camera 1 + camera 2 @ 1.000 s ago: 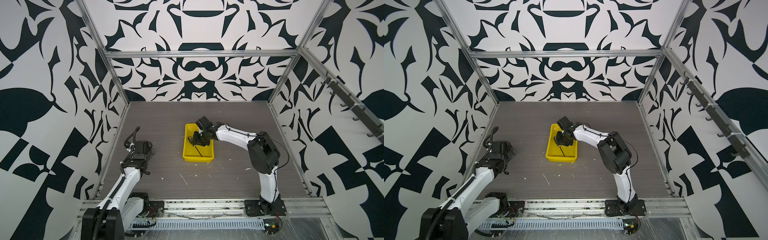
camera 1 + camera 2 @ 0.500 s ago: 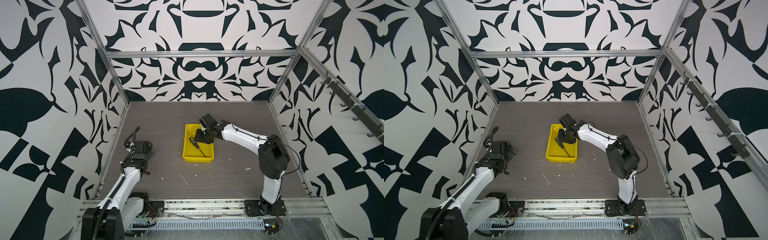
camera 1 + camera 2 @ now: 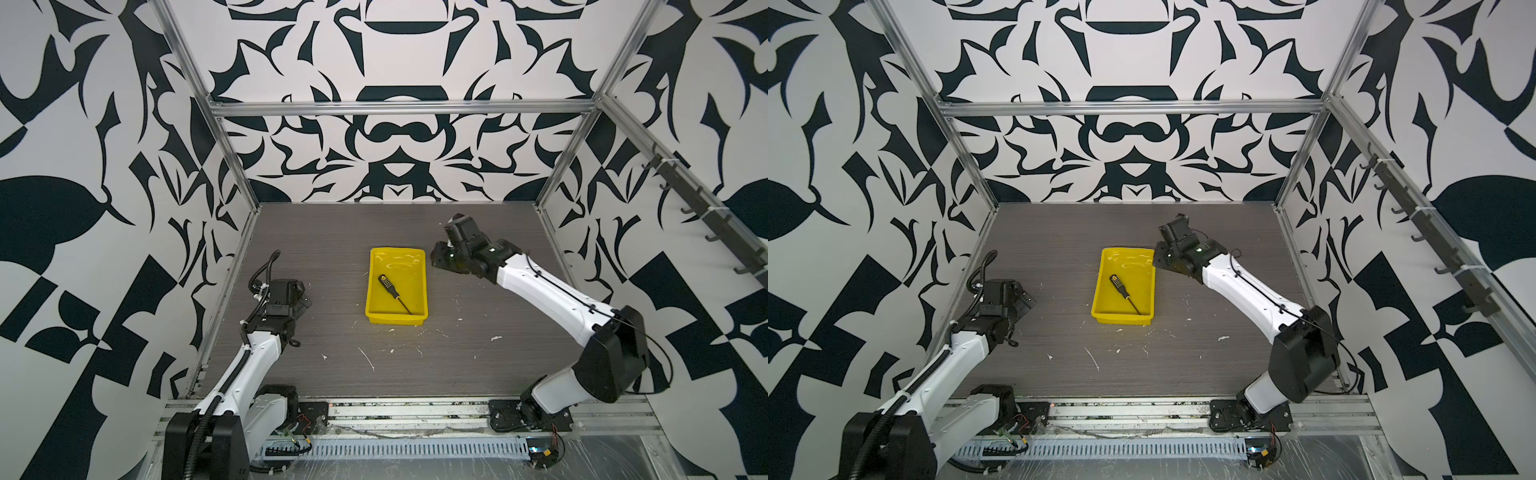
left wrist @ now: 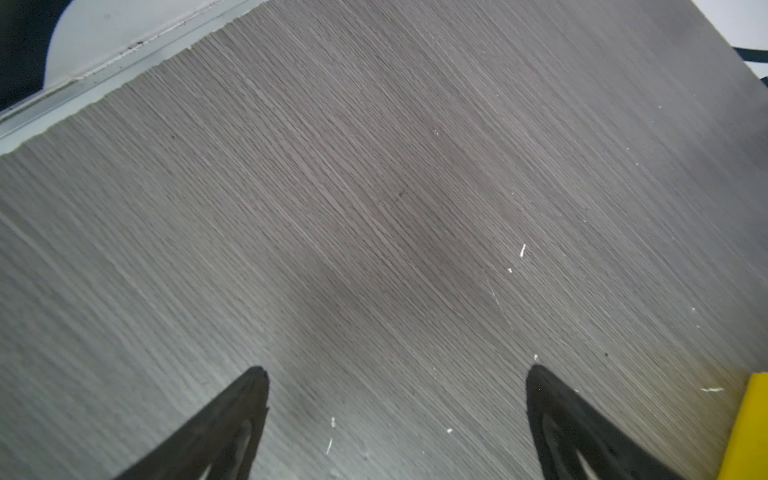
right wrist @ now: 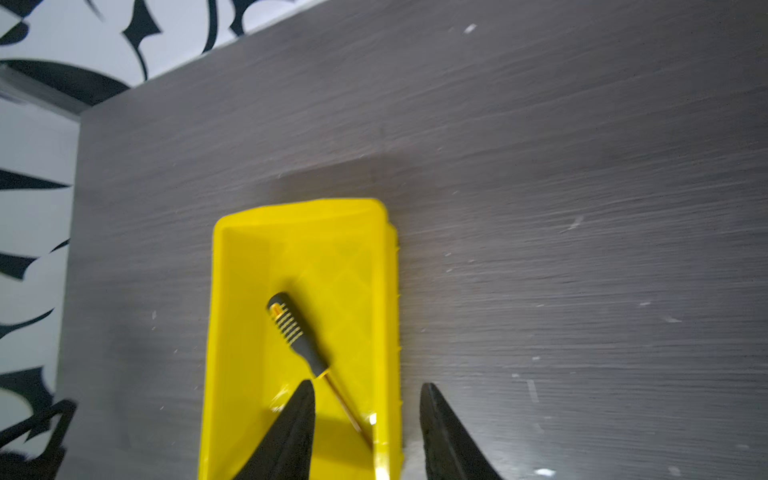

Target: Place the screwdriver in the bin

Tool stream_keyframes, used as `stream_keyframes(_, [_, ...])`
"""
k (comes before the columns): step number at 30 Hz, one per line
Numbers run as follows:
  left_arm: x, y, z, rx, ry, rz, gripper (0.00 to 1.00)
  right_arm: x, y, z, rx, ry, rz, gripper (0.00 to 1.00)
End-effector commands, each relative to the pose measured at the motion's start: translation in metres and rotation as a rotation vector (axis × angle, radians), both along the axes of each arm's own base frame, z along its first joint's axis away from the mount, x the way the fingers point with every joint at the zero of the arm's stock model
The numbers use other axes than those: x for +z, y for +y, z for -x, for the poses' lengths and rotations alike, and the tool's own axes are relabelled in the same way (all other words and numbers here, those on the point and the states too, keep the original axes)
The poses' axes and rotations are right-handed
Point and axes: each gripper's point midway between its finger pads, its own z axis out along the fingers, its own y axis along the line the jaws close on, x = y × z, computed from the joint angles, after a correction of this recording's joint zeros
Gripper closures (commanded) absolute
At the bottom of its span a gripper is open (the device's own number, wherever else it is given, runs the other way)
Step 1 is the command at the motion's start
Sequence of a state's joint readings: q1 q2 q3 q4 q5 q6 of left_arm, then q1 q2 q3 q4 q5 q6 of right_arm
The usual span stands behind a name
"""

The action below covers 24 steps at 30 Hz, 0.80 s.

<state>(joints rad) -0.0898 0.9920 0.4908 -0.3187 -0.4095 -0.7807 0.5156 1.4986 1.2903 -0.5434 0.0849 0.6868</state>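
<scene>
Looks done. Can see the screwdriver (image 3: 392,292) flat on the floor of the bin (image 3: 397,251), lying diagonally with the handle toward the far end and the tip toward the near right corner. Fully inside the rim, nothing overhanging.

Reading the right gripper (image 5: 365,388) as parted and empty, up beside the bin's right rim and not touching the tool. Same for the left gripper (image 4: 397,372): spread wide, nothing between, over bare table (image 4: 374,187) well left of the bin.

Judging what's left: only parking the right arm, no more handling.

Materials:
- Bin: bright yellow moulded plastic, shallow rectangle, rounded corners, lipped rim, glossy floor throwing glare, faint diamond relief in the right wrist view.
- Screwdriver: slim, black handle with yellow ribbing, orange collar, thin dark shaft. Round in section, so could roll, but boxed in by the walls.
- Table: matte dark grey wood-grain laminate, littered with small white flecks.
- Fingers (image 5: 297,419): matte black, tapering to points.
</scene>
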Motion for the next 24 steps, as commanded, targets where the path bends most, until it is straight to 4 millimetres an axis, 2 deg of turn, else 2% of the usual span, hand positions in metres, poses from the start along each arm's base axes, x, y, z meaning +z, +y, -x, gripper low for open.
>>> stream_keyframes(1, [0.005, 0.000, 0.000, 0.001, -0.014, 0.005, 0.00, 0.030, -0.071, 0.000, -0.094, -0.105, 0.193, 0.53])
stream_keyframes(3, [0.005, 0.000, 0.000, 0.000, -0.017, 0.007, 0.01, 0.040, -0.111, 0.009, -0.165, -0.150, 0.323, 0.53])
stream_keyframes(4, [0.005, 0.000, 0.000, 0.001, -0.021, 0.007, 0.00, 0.044, -0.124, 0.014, -0.189, -0.170, 0.367, 0.53])
stream_keyframes(7, [0.004, -0.001, -0.002, -0.002, -0.019, 0.010, 0.01, 0.060, -0.152, 0.032, -0.253, -0.270, 0.457, 0.42])
stream_keyframes(10, [0.003, -0.003, -0.003, -0.015, -0.008, 0.014, 0.00, 0.057, -0.159, 0.046, -0.248, -0.369, 0.457, 0.42])
stream_keyframes(14, [0.002, -0.004, -0.004, -0.021, 0.004, 0.016, 0.01, 0.039, -0.167, 0.062, -0.288, -0.520, 0.396, 0.28])
stream_keyframes(17, [0.003, -0.004, -0.003, -0.019, -0.001, 0.015, 0.01, 0.029, -0.170, 0.072, -0.296, -0.657, 0.361, 0.06])
stream_keyframes(20, [0.004, -0.003, -0.003, -0.017, -0.011, 0.015, 0.01, 0.022, -0.178, 0.078, -0.324, -0.753, 0.396, 0.04])
stream_keyframes(24, [0.003, -0.003, -0.002, -0.016, -0.010, 0.016, 0.00, 0.005, -0.188, 0.082, -0.350, -0.790, 0.483, 0.04])
